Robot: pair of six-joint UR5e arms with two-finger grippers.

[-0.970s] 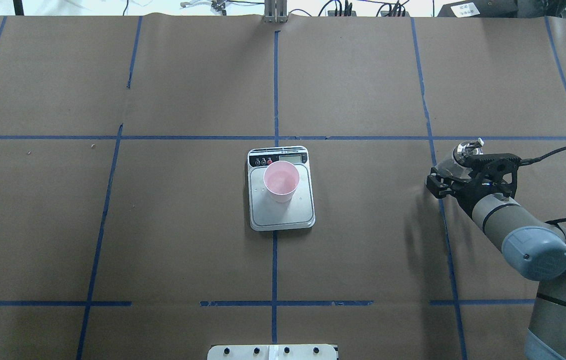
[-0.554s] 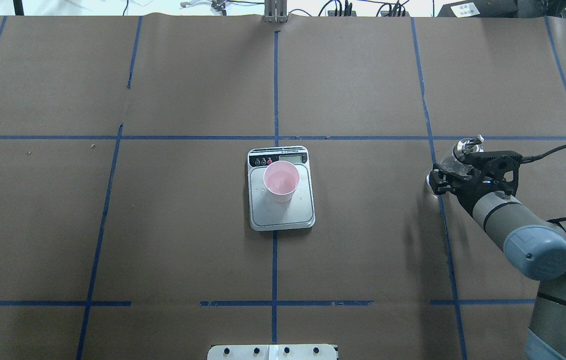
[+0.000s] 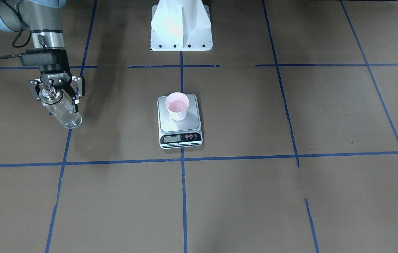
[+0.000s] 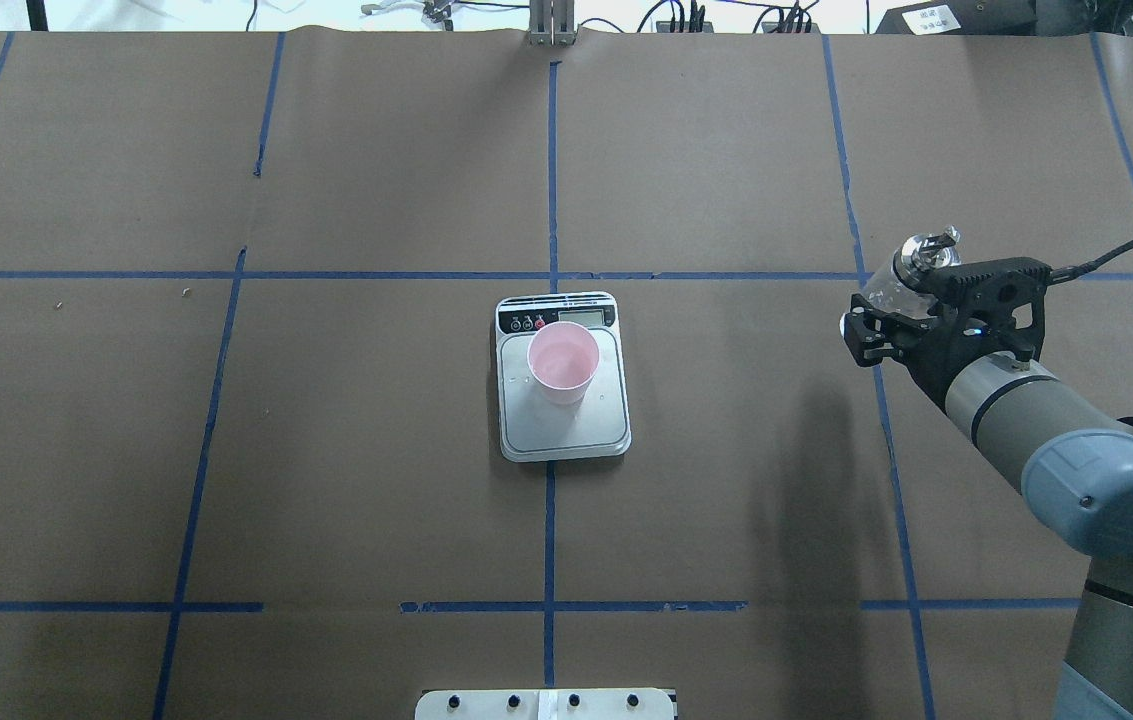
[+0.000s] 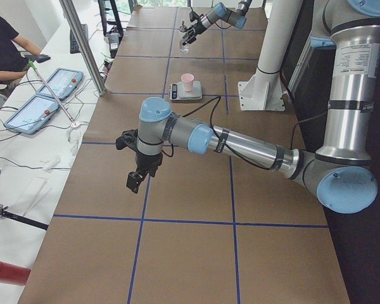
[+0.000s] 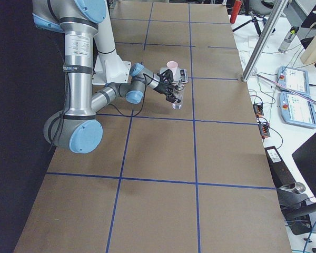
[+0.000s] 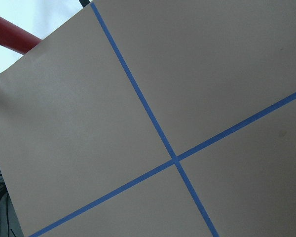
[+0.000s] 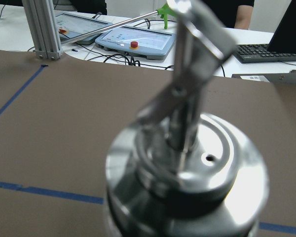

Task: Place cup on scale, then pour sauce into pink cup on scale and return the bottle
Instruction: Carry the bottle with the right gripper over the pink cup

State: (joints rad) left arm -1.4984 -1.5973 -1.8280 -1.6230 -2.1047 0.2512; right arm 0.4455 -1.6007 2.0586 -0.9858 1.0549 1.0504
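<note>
the bottle (image 3: pixel 67 117) is at the robot's right side of the table (image 3: pixel 290 196), well apart from the scale (image 3: pixel 189 123), roughly upright with its silver collar and spout on top. it hangs over a line of blue tape (image 3: pixel 66 147). the right gripper (image 3: pixel 60 103) reaches in from the robot's side and has it gripped: its fingers (image 3: pixel 77 99) are closed against the glass on either side, just under the collar. the base hangs clear of the paper. the right wrist camera shows the collar and spout (image 8: pixel 187 163) filling the picture, blurred.

the cup (image 3: pixel 177 105) stands upright on the scale's steel platform, near the table's middle. the scale's display and buttons face away from the robot (toward the operators' side). the cup's inside looks pink; i cannot make out any liquid in it.

the left gripper (image 5: pixel 133 182) hangs above bare paper far off at the robot's left end, fingers pointing down. it shows only in the side view, so i cannot tell how far open it is. the left wrist camera shows only paper and crossing tape (image 7: pixel 175 159).
</note>
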